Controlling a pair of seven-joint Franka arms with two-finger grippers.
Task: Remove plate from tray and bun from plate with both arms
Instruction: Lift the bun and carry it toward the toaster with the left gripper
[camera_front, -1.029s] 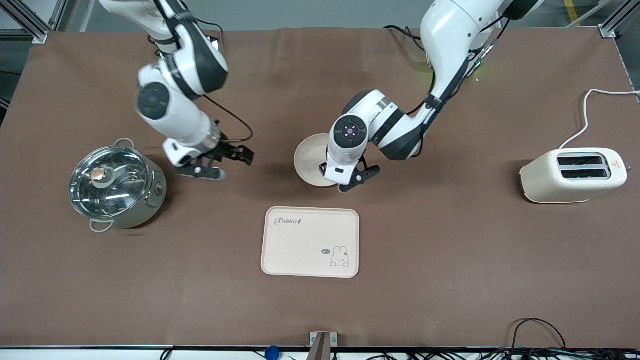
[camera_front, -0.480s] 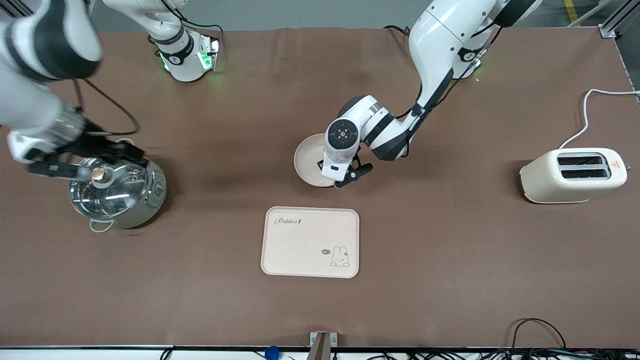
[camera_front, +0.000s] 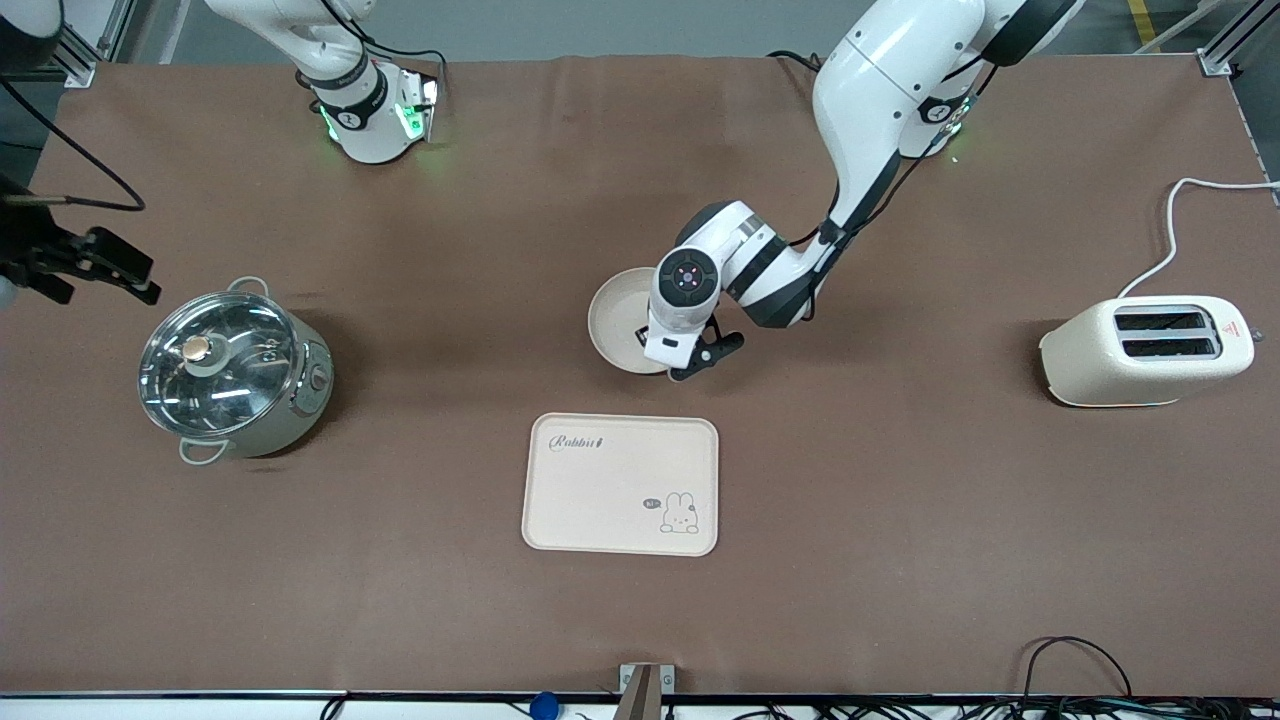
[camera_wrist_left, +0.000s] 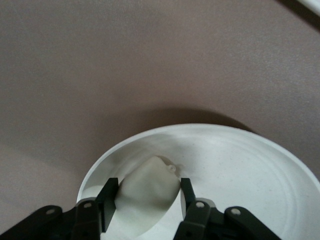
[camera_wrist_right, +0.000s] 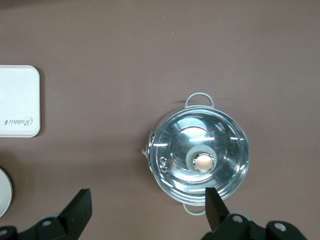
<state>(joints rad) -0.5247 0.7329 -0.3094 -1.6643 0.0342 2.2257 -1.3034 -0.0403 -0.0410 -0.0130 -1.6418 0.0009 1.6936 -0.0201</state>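
The round cream plate (camera_front: 612, 318) lies on the table, farther from the front camera than the tray; it also shows in the left wrist view (camera_wrist_left: 260, 170). My left gripper (camera_front: 688, 358) is low over the plate's edge toward the left arm's end. In the left wrist view my left gripper (camera_wrist_left: 147, 192) is closing around the pale cream bun (camera_wrist_left: 150, 187), which is on or just above the plate's inside. The bun is hidden under the wrist in the front view. My right gripper (camera_front: 90, 275) is open and empty, high over the table at the right arm's end (camera_wrist_right: 147, 200).
A steel pot with a glass lid (camera_front: 230, 370) stands toward the right arm's end and shows below the right gripper (camera_wrist_right: 200, 160). The rectangular rabbit tray (camera_front: 620, 485) lies nearer the front camera than the plate. A cream toaster (camera_front: 1145, 350) stands at the left arm's end.
My right arm has swung away from the middle, past the pot, out to the table's end, its gripper still open. My left gripper has shifted slightly over the plate. The plate has not moved.
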